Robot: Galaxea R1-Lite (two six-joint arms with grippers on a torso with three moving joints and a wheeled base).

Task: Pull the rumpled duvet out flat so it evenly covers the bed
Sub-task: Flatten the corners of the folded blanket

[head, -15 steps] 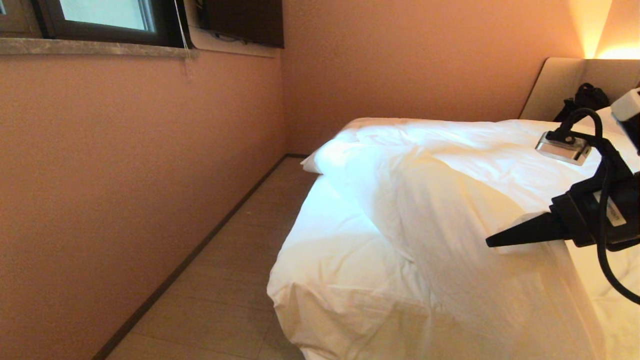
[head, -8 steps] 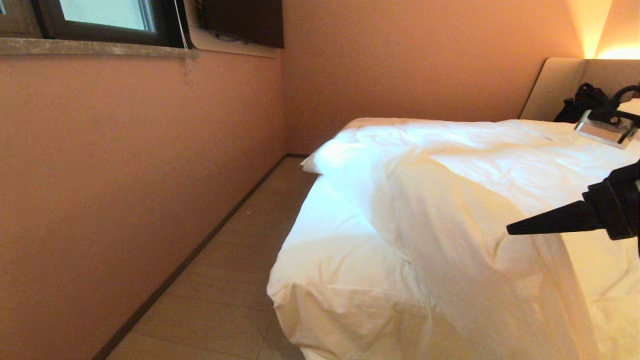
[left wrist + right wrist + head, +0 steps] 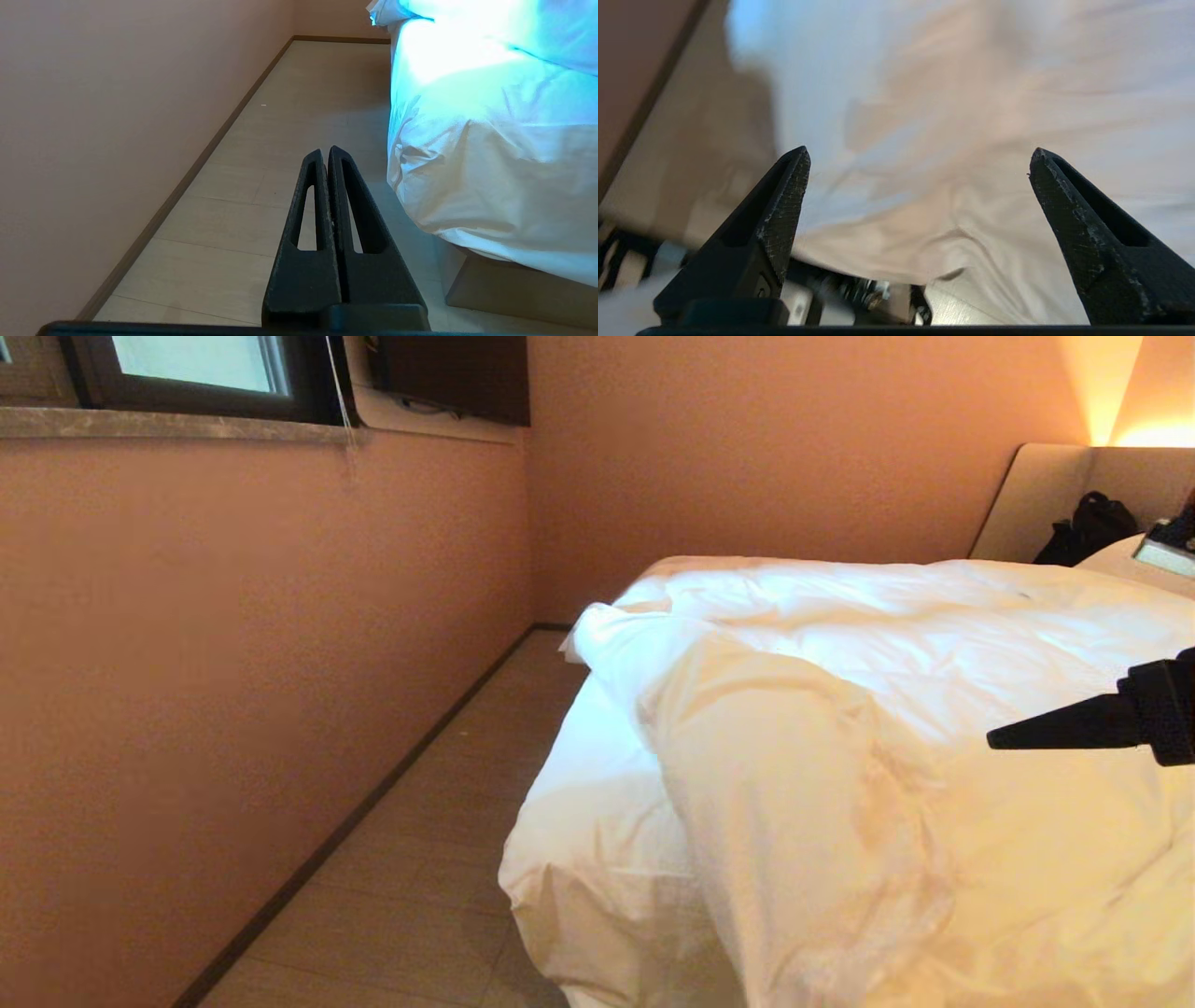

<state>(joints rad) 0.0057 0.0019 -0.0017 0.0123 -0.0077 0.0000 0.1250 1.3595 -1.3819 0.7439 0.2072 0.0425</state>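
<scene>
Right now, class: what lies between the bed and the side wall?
Only bare floor separates the bed from the wall, in head and left wrist views.

One duvet [image 3: 887,728], one bed [image 3: 597,840], one window [image 3: 187,364], two end effectors.

Black tapered fingers [image 3: 780,210] — slotted, rough-textured

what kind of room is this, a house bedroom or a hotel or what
A bedroom, possibly a hotel room, though I can't be sure. A large bed with a rumpled white duvet and a padded headboard fills it, a dark wall-mounted screen hangs beside the window, and warm lamplight glows above the headboard.
</scene>
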